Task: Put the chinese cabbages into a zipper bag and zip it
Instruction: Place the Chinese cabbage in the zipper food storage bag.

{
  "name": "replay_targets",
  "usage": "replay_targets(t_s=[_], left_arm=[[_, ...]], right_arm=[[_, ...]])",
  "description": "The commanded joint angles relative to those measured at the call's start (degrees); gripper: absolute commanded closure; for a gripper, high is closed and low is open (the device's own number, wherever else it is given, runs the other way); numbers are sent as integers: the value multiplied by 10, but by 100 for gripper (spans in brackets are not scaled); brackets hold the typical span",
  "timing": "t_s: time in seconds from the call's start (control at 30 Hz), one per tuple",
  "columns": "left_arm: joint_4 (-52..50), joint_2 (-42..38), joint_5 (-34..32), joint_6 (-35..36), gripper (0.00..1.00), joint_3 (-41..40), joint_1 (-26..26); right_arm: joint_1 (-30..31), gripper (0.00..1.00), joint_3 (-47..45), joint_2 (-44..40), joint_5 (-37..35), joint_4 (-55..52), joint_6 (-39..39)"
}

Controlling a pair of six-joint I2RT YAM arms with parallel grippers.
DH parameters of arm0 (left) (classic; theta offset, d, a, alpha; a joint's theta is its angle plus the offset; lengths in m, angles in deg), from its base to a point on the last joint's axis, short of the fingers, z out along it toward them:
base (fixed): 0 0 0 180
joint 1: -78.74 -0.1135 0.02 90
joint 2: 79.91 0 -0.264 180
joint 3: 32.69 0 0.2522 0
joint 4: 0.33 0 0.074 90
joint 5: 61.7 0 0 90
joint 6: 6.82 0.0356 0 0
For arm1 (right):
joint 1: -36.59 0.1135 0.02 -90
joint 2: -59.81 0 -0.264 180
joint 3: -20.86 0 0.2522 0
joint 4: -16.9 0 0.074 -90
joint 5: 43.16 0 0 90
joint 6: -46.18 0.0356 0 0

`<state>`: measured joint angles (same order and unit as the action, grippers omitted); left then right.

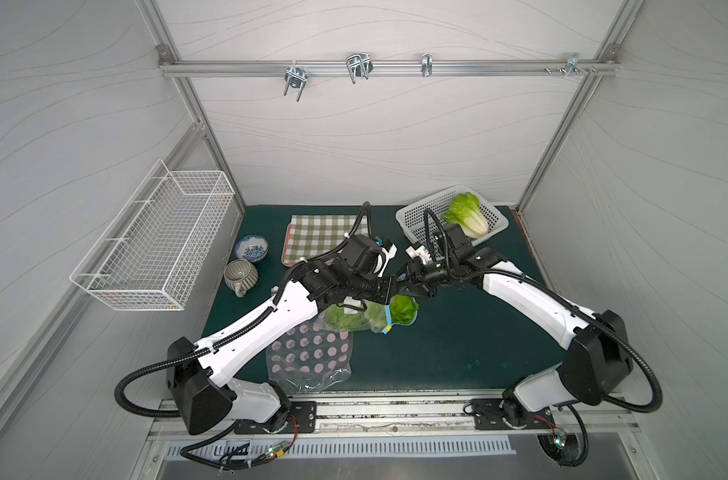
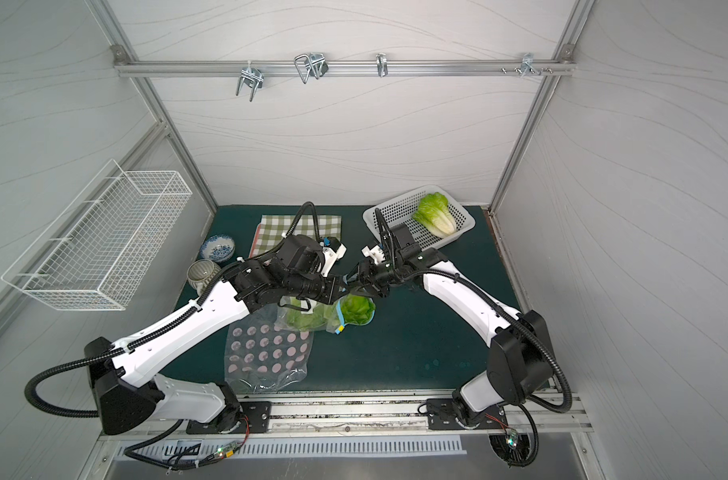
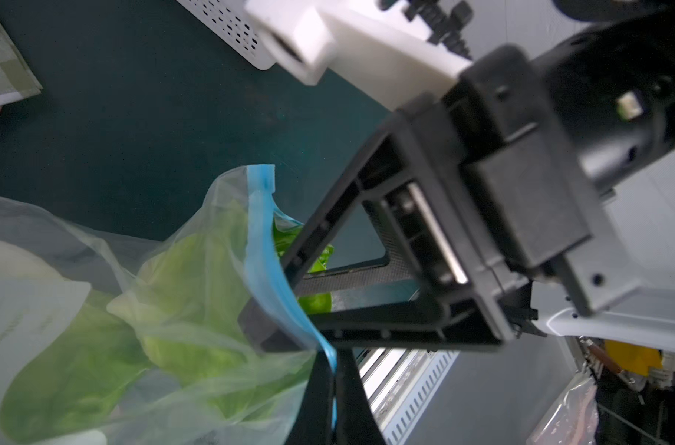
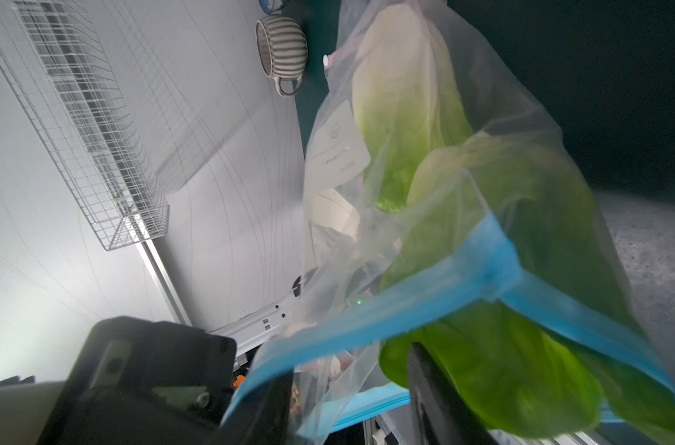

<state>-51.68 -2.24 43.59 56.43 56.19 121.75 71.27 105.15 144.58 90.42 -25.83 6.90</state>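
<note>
The clear zipper bag [image 1: 354,318] [image 2: 308,320] hangs lifted over the green mat. My left gripper [image 3: 334,370] is shut on its blue zipper strip [image 3: 268,266]. Two chinese cabbages show through the plastic [image 4: 405,115], and the nearer one's green top [image 1: 404,309] [image 4: 521,358] pokes out of the mouth. My right gripper [image 4: 347,400] [image 3: 274,300] stands open at that mouth with its jaws well apart; the leaf lies against one finger [image 4: 432,389] and the zipper strip crosses the other. A third cabbage [image 1: 466,216] [image 2: 435,218] lies in the white basket [image 1: 414,216].
A flat clear bag with pink dots [image 1: 308,353] lies under the left arm. A checked cloth on a tray [image 1: 320,232], a blue-patterned bowl [image 1: 251,247] and a ribbed mug [image 1: 240,275] stand at the back left. A wire basket [image 1: 154,241] hangs on the left wall.
</note>
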Motion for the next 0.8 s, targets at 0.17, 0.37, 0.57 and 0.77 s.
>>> replay_targets(t_s=[0.17, 0.37, 0.57, 0.77], left_arm=[[51, -29, 38, -51, 100, -24, -80], [50, -28, 40, -50, 100, -30, -88], [45, -27, 39, -51, 100, -37, -88], [44, -29, 36, -51, 100, -35, -89]], right_arm=[[-95, 34, 2, -102, 43, -78, -69], [-140, 42, -87, -162, -65, -123, -108], [-73, 58, -130, -138, -97, -65, -78], [-29, 71, -147, -90, -134, -29, -68]])
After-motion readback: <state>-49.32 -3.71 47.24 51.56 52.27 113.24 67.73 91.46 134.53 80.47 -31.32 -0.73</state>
